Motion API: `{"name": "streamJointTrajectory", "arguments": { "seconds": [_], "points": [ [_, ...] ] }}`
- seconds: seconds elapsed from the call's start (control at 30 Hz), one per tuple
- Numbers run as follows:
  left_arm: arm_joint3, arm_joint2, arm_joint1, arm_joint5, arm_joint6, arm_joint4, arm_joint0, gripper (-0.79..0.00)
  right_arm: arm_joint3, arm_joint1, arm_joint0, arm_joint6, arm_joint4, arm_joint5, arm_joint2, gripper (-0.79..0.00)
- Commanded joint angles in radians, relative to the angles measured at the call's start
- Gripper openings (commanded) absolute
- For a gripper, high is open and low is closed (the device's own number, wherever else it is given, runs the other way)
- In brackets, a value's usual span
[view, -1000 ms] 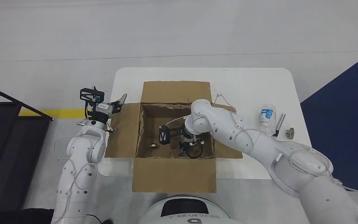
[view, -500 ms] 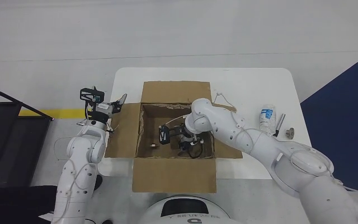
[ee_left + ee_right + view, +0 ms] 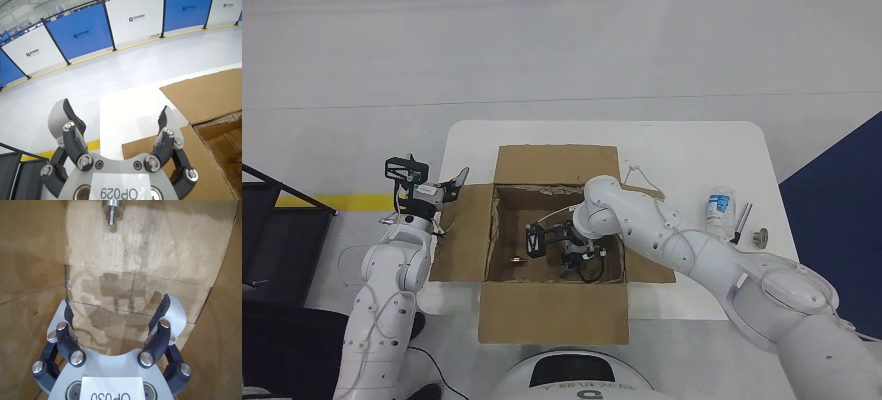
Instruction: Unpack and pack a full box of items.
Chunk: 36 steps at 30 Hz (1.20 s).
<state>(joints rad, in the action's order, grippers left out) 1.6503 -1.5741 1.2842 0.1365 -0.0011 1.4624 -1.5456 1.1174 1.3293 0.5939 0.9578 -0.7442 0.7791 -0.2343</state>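
The right hand (image 3: pixel 116 300), its fingers spread apart and empty, sits inside the cardboard box (image 3: pixel 160 256) over the scuffed floor, well apart from a threaded metal stud (image 3: pixel 112 208).

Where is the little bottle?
In the top view, the bottle lies on the table, right of the box, beside a metal rod.

One open cardboard box (image 3: pixel 557 165), one white table (image 3: pixel 692 150), one plastic bottle (image 3: pixel 718 209), one threaded metal stud (image 3: pixel 112 207).
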Motion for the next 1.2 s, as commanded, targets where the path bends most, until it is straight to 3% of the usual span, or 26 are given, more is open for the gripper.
{"name": "streamJointTrajectory", "arguments": {
  "seconds": [0.0,0.57,0.8,1.17],
  "points": [
    [0.000,0.000,0.000,0.000,0.000,0.000,0.000,0.000,0.000,0.000,0.000,0.000,0.000,0.000,0.000,0.000],
    [0.000,0.000,0.000,0.000,0.000,0.000,0.000,0.000,0.001,0.000,0.006,-0.016,-0.013,0.004,0.002,0.000],
    [0.000,0.000,0.000,0.000,0.000,0.000,0.000,0.000,-0.044,0.015,-0.006,-0.207,-0.178,0.115,0.004,0.000],
    [0.000,0.000,0.000,0.000,0.000,0.000,0.000,0.000,-0.069,0.035,-0.010,-0.583,-0.461,0.158,-0.001,0.000]
  ]
}}
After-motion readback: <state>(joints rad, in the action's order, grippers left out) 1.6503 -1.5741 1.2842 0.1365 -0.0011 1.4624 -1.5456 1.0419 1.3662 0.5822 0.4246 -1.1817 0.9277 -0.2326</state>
